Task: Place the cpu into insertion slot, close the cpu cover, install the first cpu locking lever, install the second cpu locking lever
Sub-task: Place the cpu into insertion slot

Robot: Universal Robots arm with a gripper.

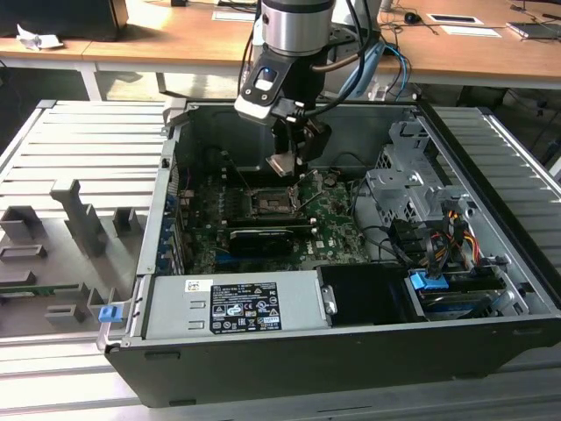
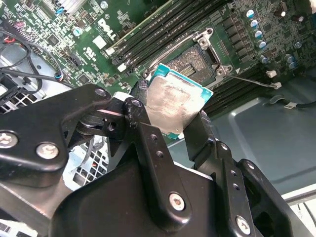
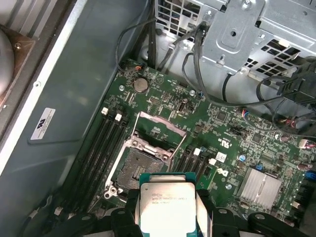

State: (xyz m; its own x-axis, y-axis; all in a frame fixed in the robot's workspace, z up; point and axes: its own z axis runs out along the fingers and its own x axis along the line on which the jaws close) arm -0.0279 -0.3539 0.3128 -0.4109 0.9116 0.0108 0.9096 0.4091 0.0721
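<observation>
Your black two-finger gripper (image 2: 172,107) is clamped on the small square silvery-topped cpu (image 3: 167,208), gripping two opposite edges and holding it clear above the green motherboard (image 3: 222,129). Below it you see the square dark insertion slot (image 3: 139,165) bare, with its thin metal cpu cover (image 3: 159,127) tipped up open.

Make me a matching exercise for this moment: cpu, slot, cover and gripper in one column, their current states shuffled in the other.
Things:
1. cpu
2. slot
3. cover
4. gripper

States:
A. swung up, open
B. shut on a part
C. held aloft, not yet seated
D. empty

Pairs: 1-C; 2-D; 3-A; 4-B
</observation>
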